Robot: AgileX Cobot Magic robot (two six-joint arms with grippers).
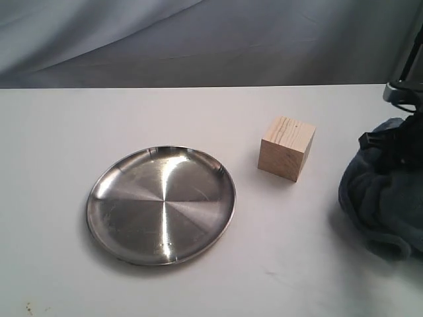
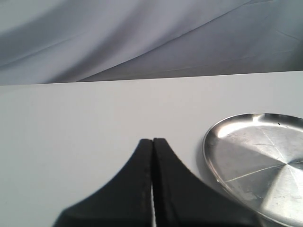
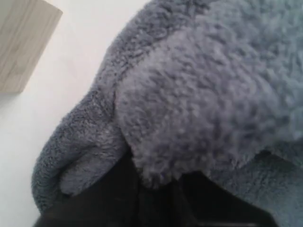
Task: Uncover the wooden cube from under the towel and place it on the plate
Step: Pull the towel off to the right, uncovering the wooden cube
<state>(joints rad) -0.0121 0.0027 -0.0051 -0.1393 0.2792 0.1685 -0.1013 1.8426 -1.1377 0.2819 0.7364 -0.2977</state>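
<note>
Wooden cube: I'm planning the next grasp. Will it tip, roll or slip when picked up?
The wooden cube probably won't roll: it sits flat on a face. Its flat sides likely suit a pinch. The smooth wood might slip slightly.

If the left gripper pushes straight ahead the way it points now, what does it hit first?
Nothing close: the left gripper aims over bare table, the plate off to one side. The grey backdrop lies beyond, though depth is unclear.
</note>
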